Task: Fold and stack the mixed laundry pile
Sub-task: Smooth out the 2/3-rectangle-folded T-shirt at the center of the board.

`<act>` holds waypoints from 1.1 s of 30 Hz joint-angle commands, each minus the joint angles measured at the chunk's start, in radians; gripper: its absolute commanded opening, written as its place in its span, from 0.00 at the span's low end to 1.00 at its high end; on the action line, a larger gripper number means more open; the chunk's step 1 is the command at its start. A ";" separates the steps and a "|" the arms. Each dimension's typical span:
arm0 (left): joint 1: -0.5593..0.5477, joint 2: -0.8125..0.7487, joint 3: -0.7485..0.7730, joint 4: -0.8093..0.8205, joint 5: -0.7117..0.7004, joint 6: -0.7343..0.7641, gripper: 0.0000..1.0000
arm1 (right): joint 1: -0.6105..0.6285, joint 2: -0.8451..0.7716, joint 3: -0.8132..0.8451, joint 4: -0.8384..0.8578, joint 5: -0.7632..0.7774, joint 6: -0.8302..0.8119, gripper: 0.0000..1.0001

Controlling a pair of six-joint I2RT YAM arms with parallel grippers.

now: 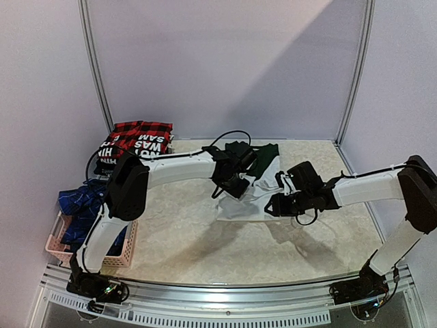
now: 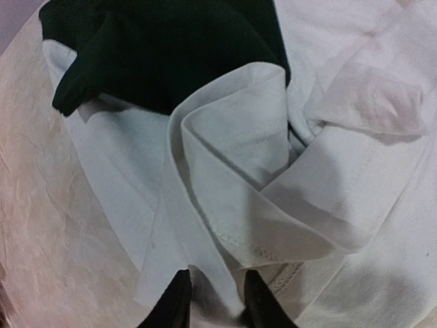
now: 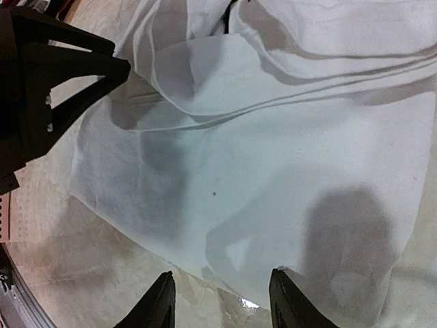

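Nearest us on the left, the pink basket [image 1: 58,246] holds the blue plaid pieces [image 1: 78,201], not yet folded. The garment in hand is the white T-shirt [image 1: 249,203], lying rumpled in the middle of the worktop [image 1: 205,246], with its dark part [image 1: 263,158] bunched at the far side.

The right tool [image 3: 222,277] hangs over the shirt's near edge with its fingers apart and nothing between them but air above the cloth. The left tool [image 2: 216,275] stands narrow, and a folded strip of hem runs between its fingers. We cannot tell whether it has a real pinch.

To do this step well, we judge that both tools should take the same edge, well apart, each catching the full thickness of the hem rather than one loose layer. We would lift only enough to clear the worktop, then draw the cloth taut before laying it over, so the creases near the collar flatten.

Farthest back on the left, the red plaid shirt [image 1: 143,130] and a lettered shirt [image 1: 133,147] lie together, where this one should end.
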 commanded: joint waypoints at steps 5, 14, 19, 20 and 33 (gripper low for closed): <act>0.030 0.067 0.079 -0.040 0.013 0.022 0.00 | 0.007 0.072 -0.053 0.056 0.012 0.016 0.47; 0.135 0.068 0.166 -0.034 0.085 -0.024 0.00 | 0.008 0.063 -0.078 0.026 0.043 0.017 0.46; 0.191 0.075 0.185 -0.030 0.152 -0.091 0.00 | 0.007 0.066 -0.084 0.025 0.045 0.017 0.46; 0.200 0.075 0.185 -0.026 0.167 -0.103 0.00 | 0.006 0.068 -0.084 0.024 0.045 0.017 0.46; 0.232 0.032 0.103 0.032 0.265 -0.158 0.26 | 0.008 0.057 -0.054 -0.007 0.030 0.011 0.46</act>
